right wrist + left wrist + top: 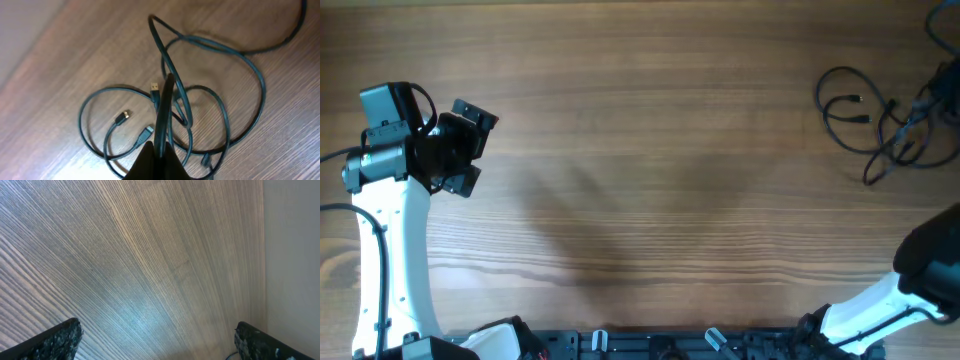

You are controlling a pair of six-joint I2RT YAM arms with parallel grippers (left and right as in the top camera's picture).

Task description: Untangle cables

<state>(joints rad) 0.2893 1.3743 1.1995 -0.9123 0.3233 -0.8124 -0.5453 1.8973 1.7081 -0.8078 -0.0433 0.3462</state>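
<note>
Cables [875, 125] sit far right on the table [650, 120] — one overlapping snarl, plugs loose, nothing separated yet. My right pincer [168, 85] is closed over it, strand grip unclear; left pincer [160, 342] open, well apart.

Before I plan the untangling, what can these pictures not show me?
Right wrist: whether the right fingers pinch the cables; they hide the crossing.
Overhead: those fingers and some loops, cut off by the right edge.
Left wrist: only table; cables outside view.
</note>
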